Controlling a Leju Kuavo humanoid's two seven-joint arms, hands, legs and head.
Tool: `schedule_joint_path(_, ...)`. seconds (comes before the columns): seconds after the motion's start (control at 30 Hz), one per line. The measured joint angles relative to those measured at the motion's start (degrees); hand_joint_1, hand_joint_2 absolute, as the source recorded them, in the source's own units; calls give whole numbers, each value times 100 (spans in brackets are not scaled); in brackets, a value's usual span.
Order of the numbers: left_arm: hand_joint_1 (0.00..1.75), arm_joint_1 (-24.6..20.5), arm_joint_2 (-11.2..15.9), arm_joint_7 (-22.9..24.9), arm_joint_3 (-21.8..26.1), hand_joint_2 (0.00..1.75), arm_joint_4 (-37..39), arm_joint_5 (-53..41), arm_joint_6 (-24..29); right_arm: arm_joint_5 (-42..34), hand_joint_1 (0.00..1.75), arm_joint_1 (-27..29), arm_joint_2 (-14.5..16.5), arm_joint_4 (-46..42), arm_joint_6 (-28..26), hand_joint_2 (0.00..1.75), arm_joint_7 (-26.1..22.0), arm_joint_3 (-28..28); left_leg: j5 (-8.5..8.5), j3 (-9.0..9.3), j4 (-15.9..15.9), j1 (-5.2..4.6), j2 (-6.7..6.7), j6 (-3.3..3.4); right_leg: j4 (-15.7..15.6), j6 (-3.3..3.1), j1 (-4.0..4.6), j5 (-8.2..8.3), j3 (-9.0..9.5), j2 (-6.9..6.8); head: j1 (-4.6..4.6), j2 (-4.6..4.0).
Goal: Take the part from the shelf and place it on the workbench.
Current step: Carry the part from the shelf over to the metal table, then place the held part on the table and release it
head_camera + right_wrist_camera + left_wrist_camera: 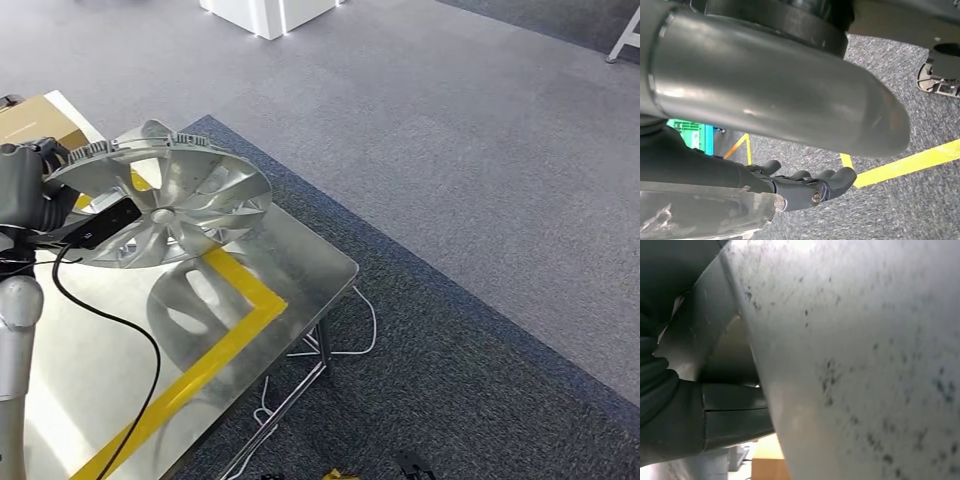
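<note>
Silver and finned, the part [162, 195] hangs tilted just above the workbench [302, 255], its rim gripped by the left hand [34, 185], whose dark fingers [726, 417] close under it. The bench top is shiny metal with yellow tape [226, 335] and a black cable [113, 320], on grey carpet [468, 160]. The right hand [806, 182] hangs over the floor, fingers stretched out, holding nothing.

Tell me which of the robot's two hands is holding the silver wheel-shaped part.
The left hand. It grips the rim of the silver finned part above the metal workbench, while the right hand hangs over the carpet, holding nothing.
</note>
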Motion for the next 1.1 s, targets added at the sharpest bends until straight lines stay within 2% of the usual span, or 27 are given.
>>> schedule_joint_path(0.03,157,3,0,0,1,175,6,-1,-4,0,0,0,1,0,1,0,1,0,153,80,-180,4,4,-1,1,1,-2,-2,4,-20,1,0)
schedule_joint_path(0.1,157,-4,1,0,12,175,11,-2,-58,-20,0,-5,1,0,3,0,1,-2,543,466,-953,14,48,-4,4,30,0,-6,11,-45,-2,0)
schedule_joint_path(0.17,157,-15,-7,1,42,175,18,2,-154,-58,0,-5,0,1,5,0,1,-11,716,763,-1556,20,83,14,25,77,29,-18,-3,-53,-1,0)
schedule_joint_path(0.2,157,-10,-15,4,61,175,26,-1,-186,-71,0,1,-1,2,6,0,1,-16,718,810,-1665,19,87,22,31,54,46,-28,-10,-56,3,0)
schedule_joint_path(0.3,157,50,-45,10,103,175,62,-67,-112,-74,0,26,-1,5,3,0,1,-20,724,824,-1702,1,68,46,1,-81,53,-28,9,-64,17,0)
schedule_joint_path(0.33,157,74,-55,9,117,175,71,-111,-59,-69,0,30,-1,6,-3,0,1,-20,725,825,-1701,-6,65,61,-20,-63,49,-7,20,-65,19,0)
schedule_joint_path(0.47,157,126,-84,-9,171,175,92,-326,39,-43,0,35,1,7,-18,0,1,-20,729,819,-1699,-15,64,116,-99,113,34,56,53,-65,16,0)
schedule_joint_path(0.57,157,142,-87,-15,183,175,109,-422,44,-34,0,36,2,7,-19,0,1,-20,733,816,-1697,-22,64,135,-113,169,24,72,55,-65,15,0)
schedule_joint_path(0.7,157,149,-85,-17,195,175,134,-497,51,-32,0,38,5,7,-20,0,1,-20,742,815,-1698,-24,64,147,-114,202,22,79,50,-64,14,0)
schedule_joint_path(1.1,157,175,185,-23,584,175,385,-662,62,-18,0,96,6,7,-19,0,1,-20,757,812,-1708,-10,64,126,-81,192,36,72,22,-54,13,0)
